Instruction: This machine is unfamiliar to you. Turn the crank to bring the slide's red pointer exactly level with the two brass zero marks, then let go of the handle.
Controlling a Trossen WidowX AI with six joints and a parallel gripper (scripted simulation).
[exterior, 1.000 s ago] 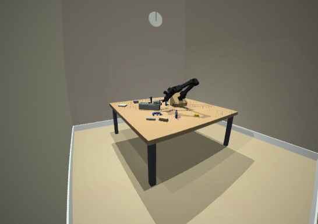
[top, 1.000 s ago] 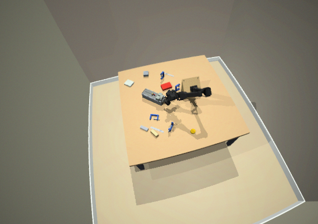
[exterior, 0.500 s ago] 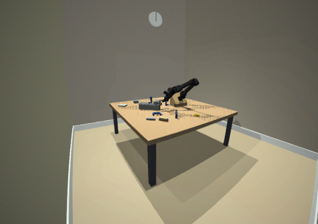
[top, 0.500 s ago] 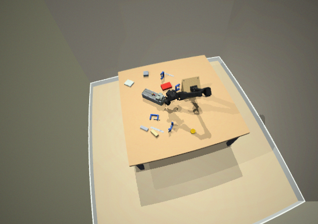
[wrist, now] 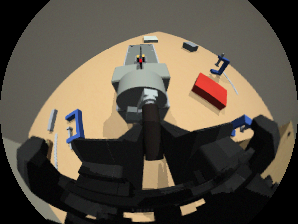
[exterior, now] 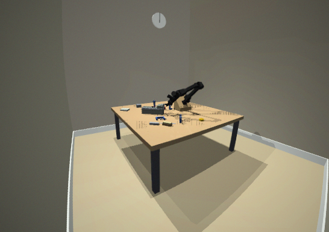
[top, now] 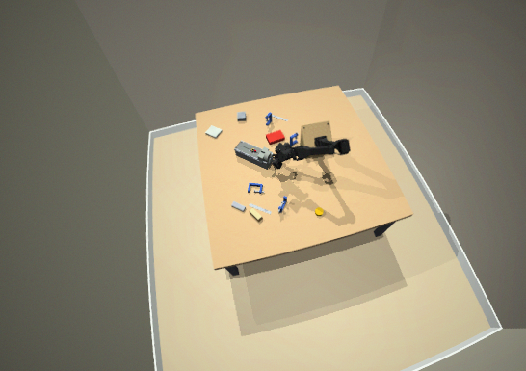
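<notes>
In the wrist view, the gripper (top: 276,163) (exterior: 167,105) (wrist: 149,121) is clenched on the crank's dark handle (wrist: 152,135), one finger on either side. At 12 o'clock from it stands the grey machine (top: 250,155) (exterior: 150,110) (wrist: 120,74), its round hub (wrist: 141,82) nearest. Farther along 12, the red pointer (wrist: 141,60) sits on the slide between the brass marks (wrist: 137,57); whether it is exactly level with them I cannot tell.

Around that, still by the wrist view: a red block (top: 276,137) (wrist: 210,91) at 2 o'clock, one blue clamp (wrist: 242,123) at 3, another blue clamp (wrist: 79,126) at 9 with a grey bar (wrist: 52,120) beyond it. A dark grey block (top: 242,117) (wrist: 190,46) lies at 1, and a pale pad (top: 213,131) (wrist: 150,39) at 12, past the machine.

From the gripper in the top view, a cream block (top: 255,215) lies at 7 o'clock and a yellow disc (top: 319,211) between 4 and 5, all on the table (top: 356,188) (exterior: 208,120).
</notes>
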